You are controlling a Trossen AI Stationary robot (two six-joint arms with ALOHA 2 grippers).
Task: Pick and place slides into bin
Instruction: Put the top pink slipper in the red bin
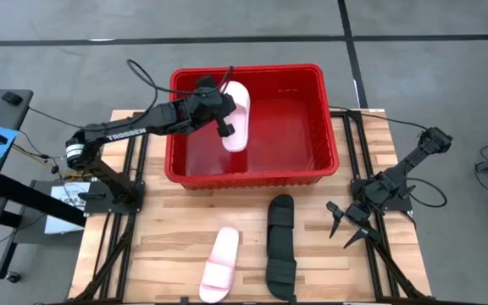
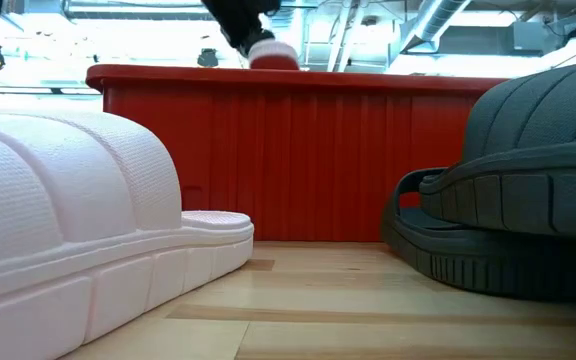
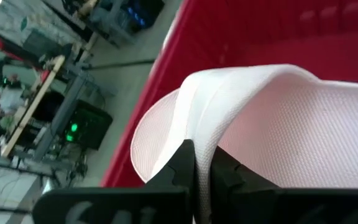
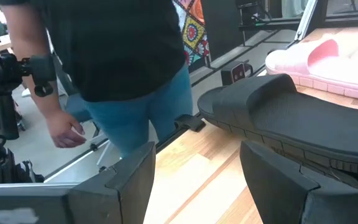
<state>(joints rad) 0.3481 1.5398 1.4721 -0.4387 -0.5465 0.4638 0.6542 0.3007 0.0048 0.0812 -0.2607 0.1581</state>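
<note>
My left gripper [image 1: 224,119] is shut on a pale pink slide [image 1: 238,114], which hangs over the far left part of the red bin [image 1: 324,127]. In the low view this slide [image 2: 273,55] shows just above the bin's rim [image 2: 298,80]. A second pink slide [image 1: 220,264] lies sole down on the table's near part. Right of it, black slides [image 1: 280,246] lie in one line, seemingly overlapping. My right gripper [image 1: 346,227] stands open at the table's right side, next to the black slides, with nothing between its fingers. My left gripper pinches the pink slide's wide strap at its edge [image 3: 199,127] between the two fingers, one finger [image 3: 179,165] on each face of the strap. The fingers come slanting down from the table's left. The slide is lifted clear, above the bin's inside.
A person [image 4: 123,62] in a dark top stands on the floor beyond the table's edge. The near black slide [image 4: 291,118] lies close in front of my right gripper [image 4: 197,165]. Bare wood [image 1: 168,246] lies left of the near pink slide.
</note>
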